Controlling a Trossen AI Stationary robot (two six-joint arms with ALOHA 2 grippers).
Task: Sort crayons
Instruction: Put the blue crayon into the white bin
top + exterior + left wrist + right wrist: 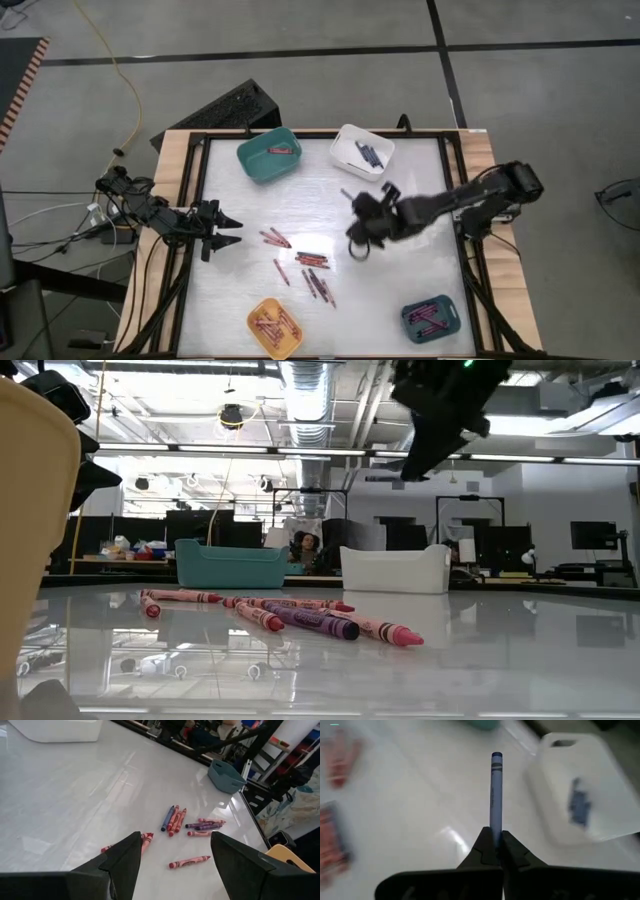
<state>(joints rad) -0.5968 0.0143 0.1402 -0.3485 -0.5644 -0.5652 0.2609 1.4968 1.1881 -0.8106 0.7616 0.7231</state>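
Note:
Several loose crayons [300, 265], red, pink and purple, lie flat on the white table top; they also show in the low view [300, 617] and the left wrist view [187, 822]. My right gripper [356, 205] is above the table's middle, between the loose crayons and the white bin [362, 150], and is shut on a blue crayon [495, 790]. My left gripper [228, 232] is open and empty at the table's left side; its fingers point toward the crayons [175, 857]. My right gripper pinches the blue crayon by one end [494, 829] between its two fingertips. The crayon sticks out ahead in line with the fingers, toward the table's far side. It is lifted clear of the table.
A teal bin [268, 155] at the far left holds a red crayon. The white bin holds blue crayons. A yellow bin [275, 327] and a dark teal bin [432, 317] at the near edge hold crayons. A black frame [455, 240] runs around the table.

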